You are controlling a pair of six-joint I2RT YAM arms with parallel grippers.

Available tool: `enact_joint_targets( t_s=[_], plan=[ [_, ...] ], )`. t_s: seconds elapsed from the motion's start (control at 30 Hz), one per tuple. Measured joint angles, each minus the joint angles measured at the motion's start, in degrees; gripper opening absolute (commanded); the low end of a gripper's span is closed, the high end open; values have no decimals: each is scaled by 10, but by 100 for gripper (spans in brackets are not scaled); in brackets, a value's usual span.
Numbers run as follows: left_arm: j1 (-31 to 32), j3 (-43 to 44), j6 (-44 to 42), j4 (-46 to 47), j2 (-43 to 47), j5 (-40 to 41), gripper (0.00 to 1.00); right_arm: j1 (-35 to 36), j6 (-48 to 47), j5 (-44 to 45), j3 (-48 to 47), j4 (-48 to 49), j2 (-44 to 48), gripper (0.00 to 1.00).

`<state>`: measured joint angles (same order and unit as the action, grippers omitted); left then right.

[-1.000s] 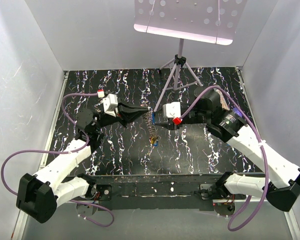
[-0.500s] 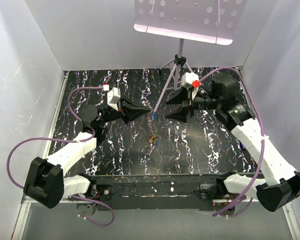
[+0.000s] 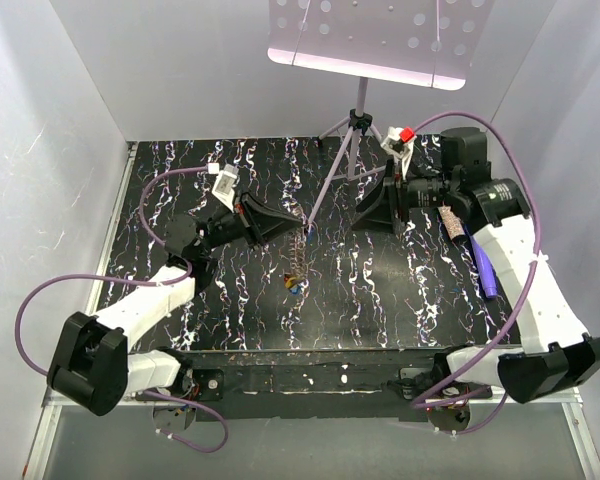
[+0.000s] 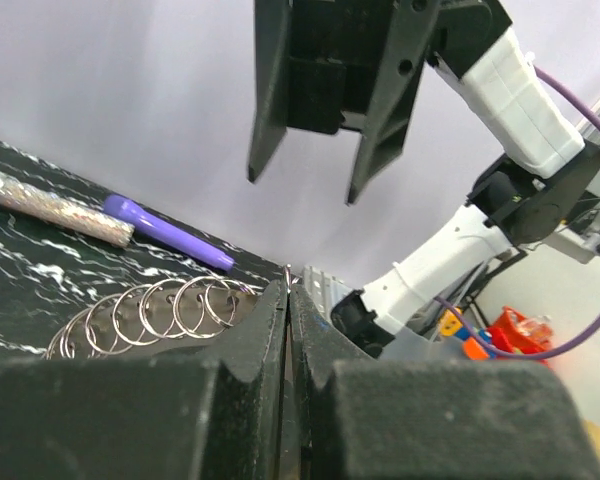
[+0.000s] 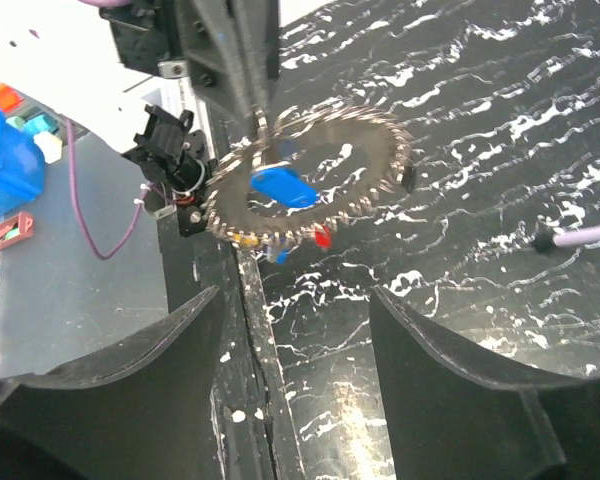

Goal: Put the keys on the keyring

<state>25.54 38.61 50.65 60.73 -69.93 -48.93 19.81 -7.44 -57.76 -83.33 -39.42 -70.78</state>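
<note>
The keyring (image 3: 298, 250), a grey-bronze ring with a jagged edge, hangs edge-on from my left gripper (image 3: 296, 224), which is shut on its top rim. In the right wrist view the keyring (image 5: 380, 150) faces the camera, with a blue key head (image 5: 283, 187) in its hole and red (image 5: 322, 237), yellow (image 5: 242, 238) and blue keys along its lower edge. The keys (image 3: 292, 285) dangle above the mat. In the left wrist view the left gripper (image 4: 288, 287) pinches a thin metal rim. My right gripper (image 3: 370, 212) is open and empty, apart to the right of the ring (image 5: 295, 300).
A speckled glittery tube (image 3: 452, 220) and a purple pen (image 3: 485, 265) lie on the mat under the right arm. A tripod stand (image 3: 357, 130) with a purple stick (image 3: 320, 195) stands at the back centre. White walls enclose the black marbled mat (image 3: 220, 300).
My right gripper left the keyring, opened and pulled back to the right. The keyring now hangs from the left gripper alone, and the keys swung a little to the left.
</note>
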Motion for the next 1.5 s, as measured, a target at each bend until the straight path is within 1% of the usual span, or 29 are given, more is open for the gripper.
enact_joint_targets(
  t_s=[0.1,0.23,0.33,0.43,0.47,0.53,0.63,0.73,1.03,1.43,1.5],
  plan=[
    [18,0,8,-40,8,4,0,-25,-40,3,-46,-73,-29,68],
    [53,2,-6,-119,24,17,0,-47,-66,-9,-50,-127,-37,68],
    [80,6,-17,-163,30,39,0,-48,-56,-45,-36,-123,-32,68],
    [108,6,-23,-188,36,75,0,-47,-30,-74,25,-88,-5,68],
    [118,6,-27,-193,38,89,0,-47,-20,-78,44,-77,4,42],
    [138,6,-34,-196,39,110,0,-47,2,-89,74,-47,21,39],
    [162,7,-42,-195,34,129,0,-47,43,-104,106,-3,38,31],
    [175,12,-49,-186,20,140,0,-47,68,-111,111,24,38,26],
    [179,17,-55,-162,-9,155,0,-40,105,-127,115,77,30,26],
    [183,22,-50,-135,-29,155,0,-26,118,-125,130,93,22,27],
    [184,22,-50,-134,-29,156,0,-23,118,-125,130,95,22,29]
  ],
)
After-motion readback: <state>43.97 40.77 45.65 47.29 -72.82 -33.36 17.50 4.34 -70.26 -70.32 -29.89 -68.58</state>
